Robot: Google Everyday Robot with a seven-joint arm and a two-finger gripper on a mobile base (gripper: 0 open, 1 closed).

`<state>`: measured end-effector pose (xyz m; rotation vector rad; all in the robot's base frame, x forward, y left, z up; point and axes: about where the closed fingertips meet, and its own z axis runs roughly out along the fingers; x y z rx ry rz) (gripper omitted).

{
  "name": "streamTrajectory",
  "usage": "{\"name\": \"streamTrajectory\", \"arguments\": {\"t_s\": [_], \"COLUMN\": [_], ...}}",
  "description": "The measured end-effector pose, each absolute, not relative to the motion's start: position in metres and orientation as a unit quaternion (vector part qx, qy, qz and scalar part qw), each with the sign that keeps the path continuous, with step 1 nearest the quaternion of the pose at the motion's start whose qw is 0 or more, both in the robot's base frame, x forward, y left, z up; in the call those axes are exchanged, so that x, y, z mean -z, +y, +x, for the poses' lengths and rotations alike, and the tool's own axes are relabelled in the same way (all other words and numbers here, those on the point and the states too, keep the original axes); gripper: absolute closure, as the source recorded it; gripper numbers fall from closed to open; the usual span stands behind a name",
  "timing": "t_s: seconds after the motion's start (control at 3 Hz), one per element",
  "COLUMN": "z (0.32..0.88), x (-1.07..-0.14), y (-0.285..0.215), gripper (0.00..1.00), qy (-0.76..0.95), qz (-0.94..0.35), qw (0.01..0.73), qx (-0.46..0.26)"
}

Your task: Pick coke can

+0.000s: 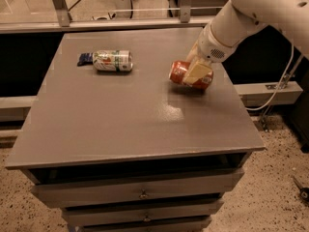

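The coke can [178, 72] is red-orange with white lettering and lies on its side, tilted, at the right middle of the grey table [120, 124]. My gripper [195, 76] reaches down from the upper right on a white arm [241, 18] and sits over the can's right half. One cream finger [198, 71] lies across the can's front and the other is hidden behind it. The gripper is still closing on the can, which is still down at the tabletop.
A white-and-green can [113, 60] lies on its side at the back left, with a dark blue packet [85, 58] touching its left end. Drawers [140, 193] sit under the tabletop. A metal rail [120, 24] runs behind the table. A cable [280, 88] hangs at the right.
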<state>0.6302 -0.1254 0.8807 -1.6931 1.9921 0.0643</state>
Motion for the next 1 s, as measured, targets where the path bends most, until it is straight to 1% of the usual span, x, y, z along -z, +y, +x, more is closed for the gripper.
{"name": "streamTrajectory", "arguments": {"t_s": [0.33, 0.67, 1.0], "z": [0.621, 0.613, 0.609], "x": [-0.902, -0.931, -0.943], "y": [-0.113, -0.104, -0.096], "gripper": [0.85, 1.0, 1.0], "qy": [0.716, 0.694, 0.685], "qz": [-0.639, -0.641, -0.639], "qw": [0.28, 0.318, 0.334], "qx": [-0.042, -0.08, -0.101]}}
